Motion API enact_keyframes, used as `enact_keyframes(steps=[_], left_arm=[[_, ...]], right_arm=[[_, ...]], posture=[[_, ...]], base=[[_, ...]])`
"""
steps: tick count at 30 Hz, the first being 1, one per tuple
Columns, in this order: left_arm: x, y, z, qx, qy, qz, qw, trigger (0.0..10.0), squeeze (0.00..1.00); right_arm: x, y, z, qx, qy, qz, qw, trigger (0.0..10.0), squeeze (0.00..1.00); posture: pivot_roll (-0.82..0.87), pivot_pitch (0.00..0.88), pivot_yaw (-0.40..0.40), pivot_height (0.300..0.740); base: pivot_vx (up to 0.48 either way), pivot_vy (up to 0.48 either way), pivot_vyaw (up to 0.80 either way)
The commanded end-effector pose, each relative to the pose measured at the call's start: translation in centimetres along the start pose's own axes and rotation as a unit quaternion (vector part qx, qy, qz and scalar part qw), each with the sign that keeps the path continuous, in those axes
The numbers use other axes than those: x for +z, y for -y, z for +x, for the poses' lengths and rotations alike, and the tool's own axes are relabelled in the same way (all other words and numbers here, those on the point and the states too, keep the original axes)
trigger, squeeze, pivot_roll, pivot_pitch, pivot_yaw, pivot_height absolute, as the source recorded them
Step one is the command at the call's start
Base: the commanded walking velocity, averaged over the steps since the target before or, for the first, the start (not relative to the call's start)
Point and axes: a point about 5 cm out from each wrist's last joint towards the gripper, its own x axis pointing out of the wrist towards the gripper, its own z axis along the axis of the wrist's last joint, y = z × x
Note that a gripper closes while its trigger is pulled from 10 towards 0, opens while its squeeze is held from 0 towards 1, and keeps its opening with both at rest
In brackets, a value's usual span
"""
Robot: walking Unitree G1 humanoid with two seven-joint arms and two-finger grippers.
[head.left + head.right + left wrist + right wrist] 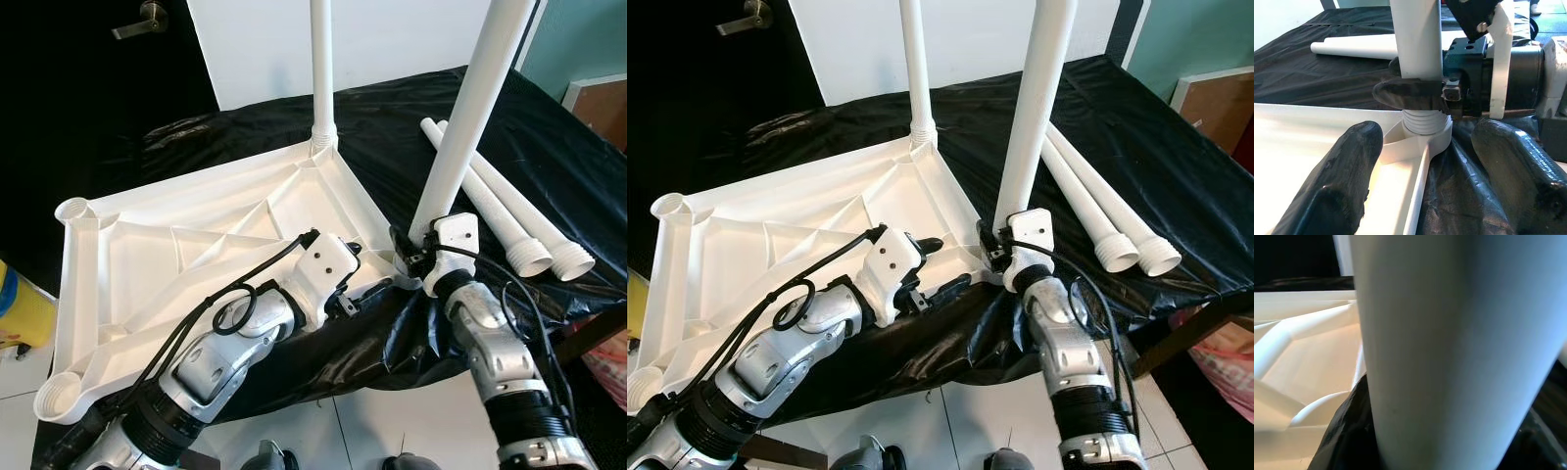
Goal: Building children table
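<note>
A white plastic tabletop [186, 245] lies upside down on a black cloth. One white leg [321, 69] stands screwed into its far corner. A second leg [475, 98] stands upright at the near right corner, its threaded end [1424, 123] sitting in the corner socket. My right gripper [415, 251] is shut on this leg just above the socket. My left gripper [366, 272] is open beside it, with its fingers [1349, 171] spread on either side of the tabletop's corner. Two loose legs [509, 215] lie on the cloth to the right.
The black cloth [411, 127] hangs over the near edge of the surface above a tiled floor [372, 431]. A dark door with a lever handle [142, 18] is at the back left. A yellow object [20, 313] sits at the left and a wooden box [600, 103] at the right.
</note>
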Motion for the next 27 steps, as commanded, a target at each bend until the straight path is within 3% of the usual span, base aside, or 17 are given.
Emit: enact_keyframes(steps=[1,8,12,27], left_arm=[[-0.5,0.9,-0.1,-0.077,-0.007,-0.001,0.997,10.0,0.0],[-0.4,1.0,-0.1,-0.08,-0.006,-0.001,0.997,10.0,0.0],[-0.4,1.0,-0.1,-0.081,-0.005,-0.002,0.997,10.0,0.0],[-0.3,1.0,0.0,-0.083,-0.004,0.0,0.997,10.0,0.0]], right_arm=[[-2.9,0.5,-1.2,-0.075,-0.073,0.003,0.995,10.0,0.0],[-3.2,-0.2,-2.0,-0.178,-0.079,0.022,0.981,10.0,0.0],[-2.7,-1.4,-2.2,-0.176,-0.073,0.041,0.981,10.0,0.0],[-1.5,-1.0,-1.7,-0.171,-0.041,0.039,0.984,10.0,0.0]], posture=[[-0.09,0.091,0.066,0.74],[-0.08,0.09,0.063,0.74],[-0.09,0.088,0.068,0.74],[-0.09,0.082,0.064,0.74]], base=[[0.0,0.0,0.0],[0.0,0.0,0.0],[0.0,0.0,0.0],[0.0,0.0,0.0]])
